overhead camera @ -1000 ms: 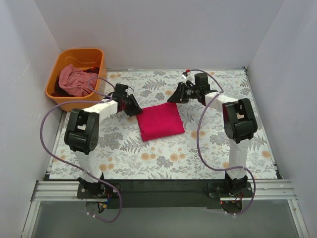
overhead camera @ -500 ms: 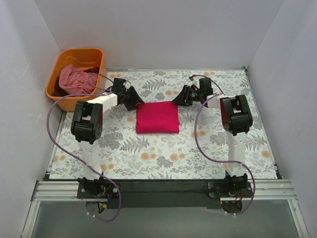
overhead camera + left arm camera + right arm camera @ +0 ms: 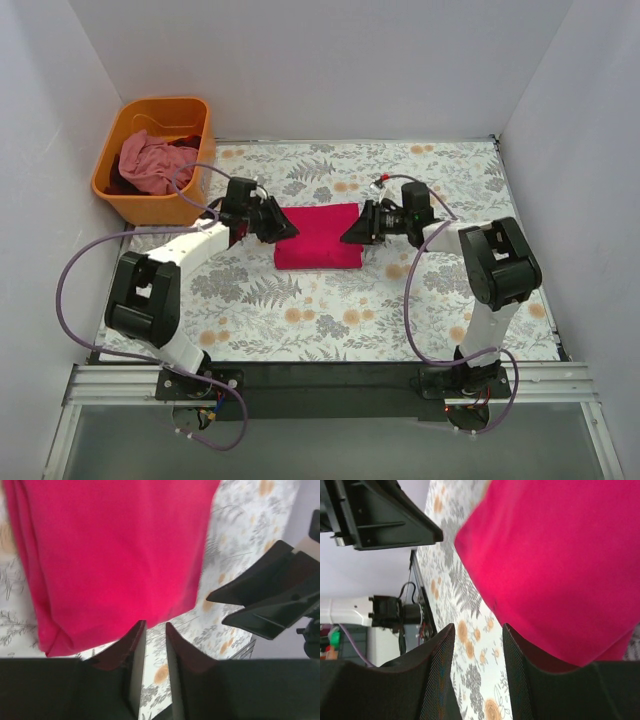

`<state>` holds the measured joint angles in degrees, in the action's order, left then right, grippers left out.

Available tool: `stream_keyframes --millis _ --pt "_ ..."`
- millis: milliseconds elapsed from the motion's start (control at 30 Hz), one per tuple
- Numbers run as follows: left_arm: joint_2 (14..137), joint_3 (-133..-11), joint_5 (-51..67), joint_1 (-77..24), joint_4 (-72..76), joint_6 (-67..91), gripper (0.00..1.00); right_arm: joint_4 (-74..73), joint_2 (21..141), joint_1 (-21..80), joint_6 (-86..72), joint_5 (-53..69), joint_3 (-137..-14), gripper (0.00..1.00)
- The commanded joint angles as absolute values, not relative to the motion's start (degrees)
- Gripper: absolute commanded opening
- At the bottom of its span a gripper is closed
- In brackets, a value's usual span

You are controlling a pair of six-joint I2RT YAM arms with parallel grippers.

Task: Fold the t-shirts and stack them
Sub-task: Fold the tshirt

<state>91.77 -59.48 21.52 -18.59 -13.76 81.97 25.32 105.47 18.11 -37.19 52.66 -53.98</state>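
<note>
A vivid crimson-pink t-shirt (image 3: 318, 237) lies folded into a flat rectangle on the floral table. My left gripper (image 3: 284, 228) is at its left edge, my right gripper (image 3: 350, 232) at its right edge, facing each other. In the left wrist view the left gripper (image 3: 155, 625) is open by a narrow gap with only table between the jaws, just off the shirt's (image 3: 110, 555) edge. In the right wrist view the right gripper (image 3: 478, 626) is open and empty beside the shirt (image 3: 560, 570). A paler dusty pink shirt (image 3: 150, 160) lies crumpled in the basket.
The orange plastic basket (image 3: 112, 190) stands at the far left corner, holding the pink shirt and some darker cloth. White walls close in the table on the left, back and right. A metal rail (image 3: 330, 380) runs along the near edge.
The folded crimson shirt has turned from skewed to square with the table. Both grippers have shifted but are still at its left and right edges.
</note>
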Motion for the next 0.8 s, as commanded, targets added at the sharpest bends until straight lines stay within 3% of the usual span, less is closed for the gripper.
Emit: stream_keyframes --millis 0,200,367,433,567,767 --pt "93.69 -53.02 19.44 -18.63 -13.18 83.32 0.15 29.44 107.75 18.9 -37.7 55.02 -50.63 0.5" --pt "97.65 -47.82 14.5 -17.06 -13.71 87.0 0.06 31.29 114.16 17.41 -37.0 52.82 -47.29 0.49" --pt "92.3 -42.81 14.24 -15.91 -14.85 89.47 0.06 30.94 111.63 15.73 -36.3 51.68 -44.65 0.48" --pt "88.43 -42.98 13.71 -15.91 -16.51 88.86 0.07 31.02 108.91 15.82 -36.91 51.85 -44.47 0.48" --pt "83.94 -45.08 14.41 -15.91 -17.93 88.07 0.2 31.11 104.95 17.92 -39.46 52.82 -47.35 0.49" --pt "84.89 -46.84 15.02 -15.91 -16.0 87.63 0.22 31.2 104.85 26.53 -44.47 50.03 -57.54 0.49"
